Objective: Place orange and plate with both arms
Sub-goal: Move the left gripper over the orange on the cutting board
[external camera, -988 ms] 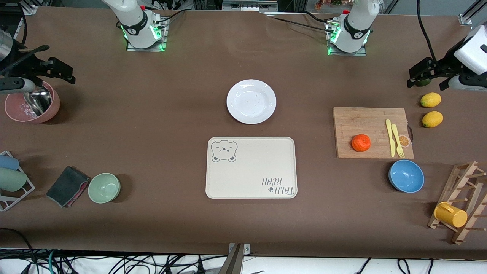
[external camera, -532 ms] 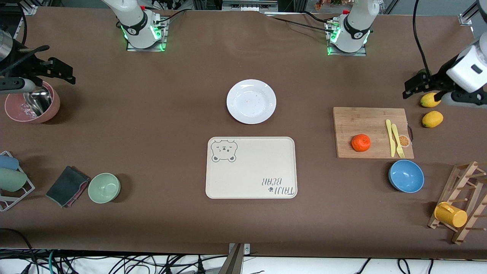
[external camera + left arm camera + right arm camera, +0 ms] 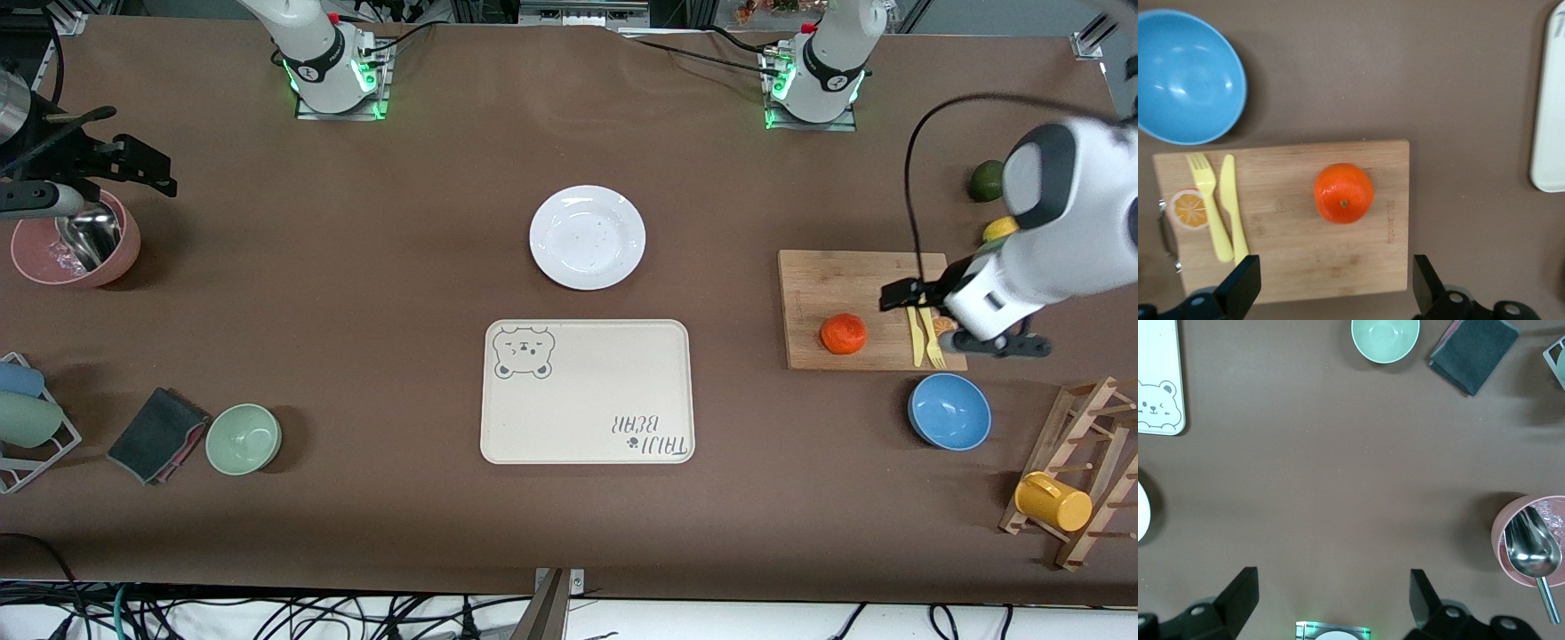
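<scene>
The orange lies on a wooden cutting board toward the left arm's end of the table. It also shows in the left wrist view as the orange. My left gripper hangs open over the board's end with the fork and knife, apart from the fruit; its own view shows the left gripper empty. The white plate sits mid-table, farther from the front camera than the beige tray. My right gripper waits open over the pink bowl, with the right gripper holding nothing.
A yellow fork and knife lie on the board. A blue bowl, a lemon, a dark green fruit and a rack with a yellow cup surround it. A pink bowl, green bowl and dark cloth sit at the right arm's end.
My left arm has swung from over the lemons to over the cutting board, still open. The right arm has not moved.
</scene>
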Tool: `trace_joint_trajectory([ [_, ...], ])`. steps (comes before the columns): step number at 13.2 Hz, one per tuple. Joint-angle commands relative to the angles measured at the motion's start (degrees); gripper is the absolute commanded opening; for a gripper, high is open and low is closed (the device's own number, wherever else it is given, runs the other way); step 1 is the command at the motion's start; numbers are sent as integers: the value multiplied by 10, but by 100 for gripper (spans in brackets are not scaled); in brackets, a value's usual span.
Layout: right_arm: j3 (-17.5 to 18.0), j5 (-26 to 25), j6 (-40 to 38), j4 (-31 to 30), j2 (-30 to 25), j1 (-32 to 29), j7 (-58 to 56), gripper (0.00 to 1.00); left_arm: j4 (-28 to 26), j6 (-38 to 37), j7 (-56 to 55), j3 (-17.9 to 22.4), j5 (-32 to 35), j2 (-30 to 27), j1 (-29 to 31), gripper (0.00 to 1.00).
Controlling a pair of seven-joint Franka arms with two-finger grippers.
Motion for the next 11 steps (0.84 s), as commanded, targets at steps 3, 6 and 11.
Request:
trace_joint_trajectory([
  [3,1,5,1,-10,-12,-2,0,100,-21,75,-2,0,8,35,-6,100],
  [6,0,5,0,-10,-11,-2,-1,100,-96,155,-2,0,5,34,-5,100],
  [11,0,6,-1,-10,-10,-3,-1,100,-146,241,-6,0,0,52,-12,100],
])
